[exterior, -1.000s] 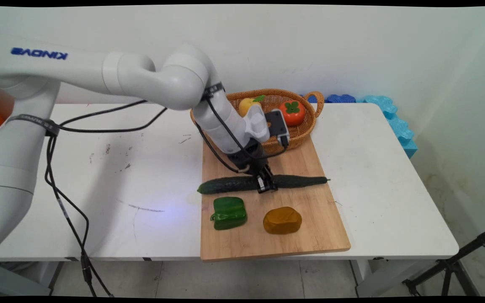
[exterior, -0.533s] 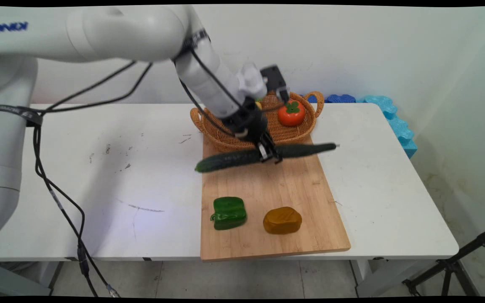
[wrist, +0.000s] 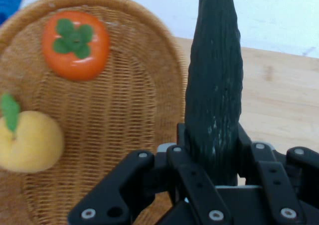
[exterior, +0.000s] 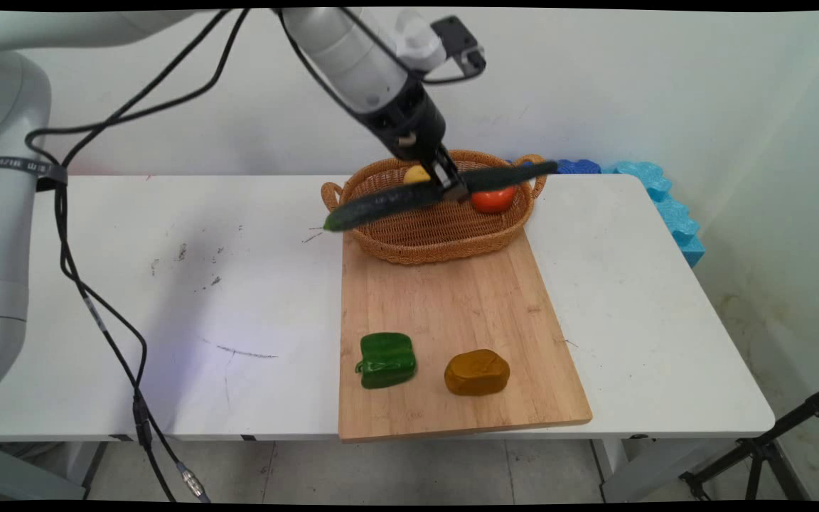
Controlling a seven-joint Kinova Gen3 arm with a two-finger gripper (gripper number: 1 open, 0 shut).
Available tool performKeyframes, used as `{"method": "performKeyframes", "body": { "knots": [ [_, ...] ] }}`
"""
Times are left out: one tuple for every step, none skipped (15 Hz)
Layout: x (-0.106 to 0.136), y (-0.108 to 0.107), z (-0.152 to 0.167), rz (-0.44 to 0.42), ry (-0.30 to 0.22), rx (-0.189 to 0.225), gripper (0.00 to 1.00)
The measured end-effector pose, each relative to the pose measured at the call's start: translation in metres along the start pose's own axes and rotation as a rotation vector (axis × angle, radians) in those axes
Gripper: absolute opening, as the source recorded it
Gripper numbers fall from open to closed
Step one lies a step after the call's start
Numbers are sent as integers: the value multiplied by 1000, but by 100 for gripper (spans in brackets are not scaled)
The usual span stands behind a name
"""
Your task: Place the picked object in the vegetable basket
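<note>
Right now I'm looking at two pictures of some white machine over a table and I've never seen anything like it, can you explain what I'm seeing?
It is a white robot arm with a black two-finger pincer at its tip. The wide picture comes from a fixed camera above the table's near side. The close picture comes from a camera on the arm's hand, looking along the pincer. The pincer is shut on a dark green cucumber, held in the air over a wicker basket. In the basket lie an orange persimmon and a yellow fruit. The basket's near end rests on a wooden cutting board on the white table. On the board lie a green bell pepper and a brown potato.
</note>
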Motion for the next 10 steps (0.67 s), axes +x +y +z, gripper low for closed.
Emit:
{"method": "performKeyframes", "body": {
  "knots": [
    [4,-9,0,-13,-6,15,0],
    [6,-17,0,-26,-12,27,0],
    [9,-26,2,-40,-20,41,0],
    [11,-35,6,-54,-29,54,0],
    [12,-41,9,-65,-36,63,0],
    [13,-47,12,-74,-43,71,0],
    [14,-55,18,-88,-53,81,0],
    [14,-62,23,-101,-60,91,0],
    [14,-70,30,-116,-67,100,0],
    [14,-76,36,-131,-73,106,0]
  ]
}}
